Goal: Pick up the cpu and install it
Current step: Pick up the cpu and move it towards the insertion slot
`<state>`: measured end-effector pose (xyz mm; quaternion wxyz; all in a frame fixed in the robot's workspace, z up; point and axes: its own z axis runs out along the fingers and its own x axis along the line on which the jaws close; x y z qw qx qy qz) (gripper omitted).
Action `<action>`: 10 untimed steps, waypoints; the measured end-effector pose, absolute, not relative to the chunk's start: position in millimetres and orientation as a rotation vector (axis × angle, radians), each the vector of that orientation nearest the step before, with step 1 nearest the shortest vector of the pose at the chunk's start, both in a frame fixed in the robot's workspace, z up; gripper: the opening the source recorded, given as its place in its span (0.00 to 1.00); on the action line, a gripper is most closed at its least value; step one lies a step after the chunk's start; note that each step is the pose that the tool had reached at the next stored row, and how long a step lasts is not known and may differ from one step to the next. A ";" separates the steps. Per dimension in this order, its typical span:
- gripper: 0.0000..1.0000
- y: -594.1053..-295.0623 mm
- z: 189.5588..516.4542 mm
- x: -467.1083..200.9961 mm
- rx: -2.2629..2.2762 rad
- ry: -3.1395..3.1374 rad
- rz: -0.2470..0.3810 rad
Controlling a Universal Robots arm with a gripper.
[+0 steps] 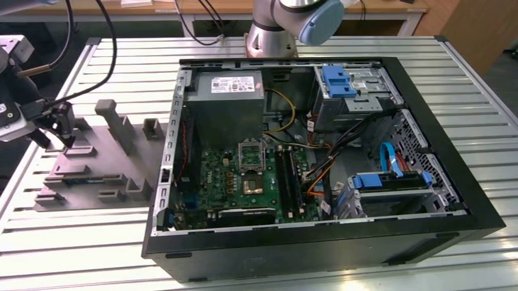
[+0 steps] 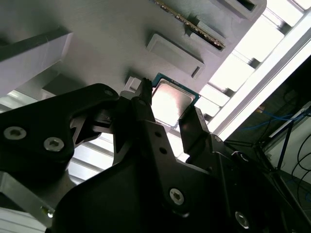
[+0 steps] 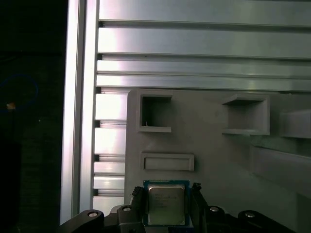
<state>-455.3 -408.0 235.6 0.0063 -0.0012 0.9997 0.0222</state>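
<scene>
The claw (image 3: 166,190) is clenching the cpu (image 3: 165,206) by two opposite edges, its black fingers (image 2: 192,124) overlapping the chip's rim in both wrist views. Print on the silvery lid is proving too faint to read. Just beyond the claw, the grey tray (image 3: 209,160) is showing square pockets and raised blocks. Past it, the slatted aluminium table (image 3: 194,43) is gleaming. In the exterior view, the open computer case (image 1: 324,239) is sitting well apart from the claw.

Slatted table (image 1: 81,242), grey tray (image 1: 89,163), computer case (image 1: 324,250)
</scene>
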 end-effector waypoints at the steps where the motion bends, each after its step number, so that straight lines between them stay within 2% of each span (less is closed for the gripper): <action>1: 0.47 -408.0 235.8 -455.3 -0.004 3.128 0.069; 10: 0.47 -408.0 237.5 -455.3 -0.004 3.128 0.069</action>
